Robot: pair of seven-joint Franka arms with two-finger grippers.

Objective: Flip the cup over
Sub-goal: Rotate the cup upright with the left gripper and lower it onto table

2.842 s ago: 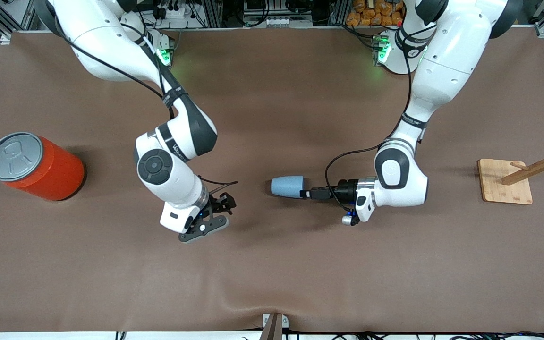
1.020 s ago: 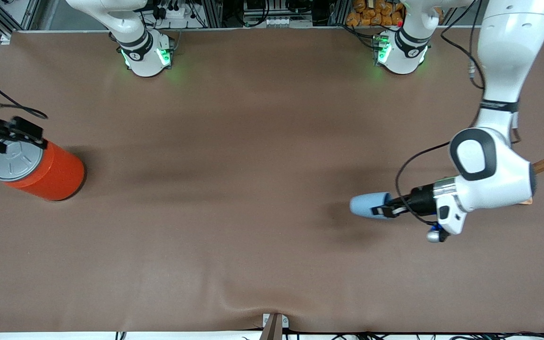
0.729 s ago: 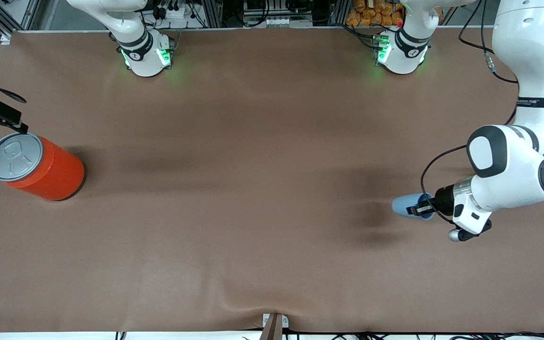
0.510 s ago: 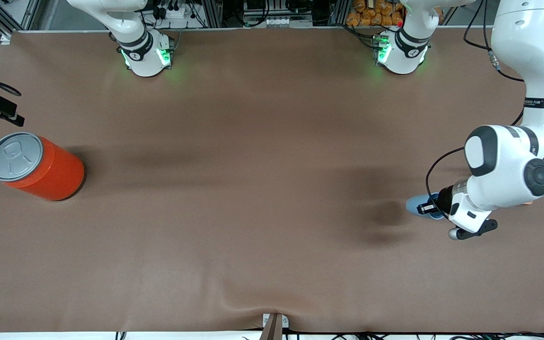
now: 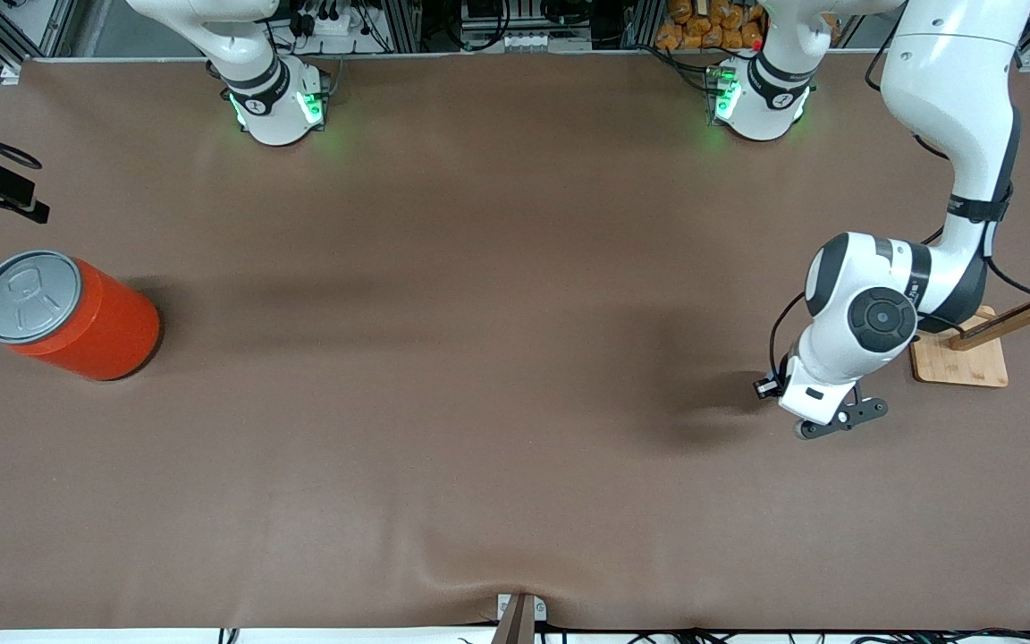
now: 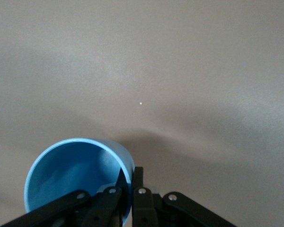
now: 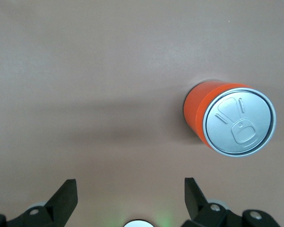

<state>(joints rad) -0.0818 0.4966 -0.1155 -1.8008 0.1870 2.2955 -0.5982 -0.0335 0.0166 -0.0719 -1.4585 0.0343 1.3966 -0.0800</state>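
Left pincer [image 6: 131, 189] clamping cup [image 6: 75, 177] rim, cup hidden in front view, right pincer [image 7: 130, 196] spread.

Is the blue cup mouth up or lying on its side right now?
Mouth up: the left wrist view looks down into the cup, held at its rim by the left gripper.

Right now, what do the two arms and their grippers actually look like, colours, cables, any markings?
Both are glossy white Franka arms with dark grey joint bands and round caps. The left arm carries black cables strapped along it and small dark lettering on its forearm. Both bases glow green. The left gripper is black with silver rivets on flat linkage bars. The right gripper is black too, with widely spaced jaws.
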